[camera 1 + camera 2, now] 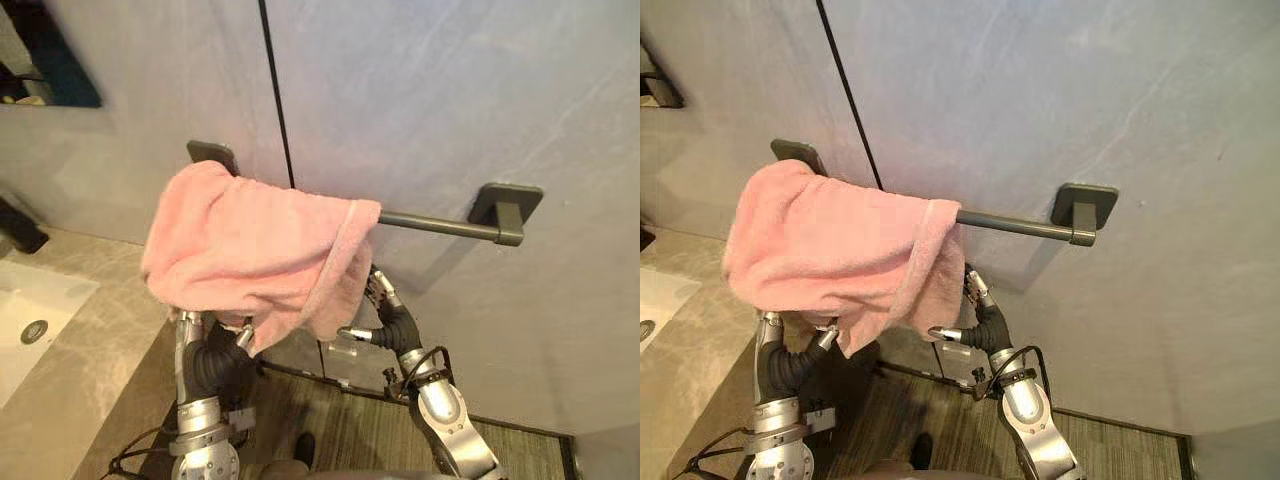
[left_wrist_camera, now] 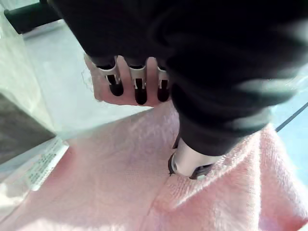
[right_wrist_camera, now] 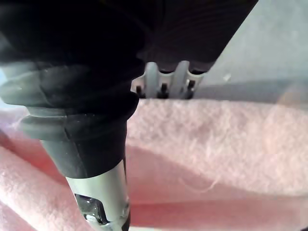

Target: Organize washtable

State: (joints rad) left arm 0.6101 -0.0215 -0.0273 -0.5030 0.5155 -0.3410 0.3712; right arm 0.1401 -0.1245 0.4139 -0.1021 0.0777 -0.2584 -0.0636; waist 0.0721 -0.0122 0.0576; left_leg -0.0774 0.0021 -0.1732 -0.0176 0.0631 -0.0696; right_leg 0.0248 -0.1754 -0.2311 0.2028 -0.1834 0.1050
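Note:
A pink towel (image 1: pixel 250 245) hangs bunched over the left half of a dark wall-mounted towel bar (image 1: pixel 430 225). My left hand (image 1: pixel 210 360) reaches up under the towel's lower left part. In its wrist view its fingers (image 2: pixel 139 91) are spread open and the thumb (image 2: pixel 190 163) touches the cloth. My right hand (image 1: pixel 395 325) is at the towel's lower right edge. Its straight fingers (image 3: pixel 163 82) go up behind the hem, with the thumb (image 3: pixel 101 202) spread in front.
A beige stone counter (image 1: pixel 90 370) with a white sink (image 1: pixel 30 310) runs along the left, with a dark tap (image 1: pixel 20 230) behind it. The bar's right bracket (image 1: pixel 505 205) sticks out of the grey wall. Wood-look floor (image 1: pixel 360 430) lies below.

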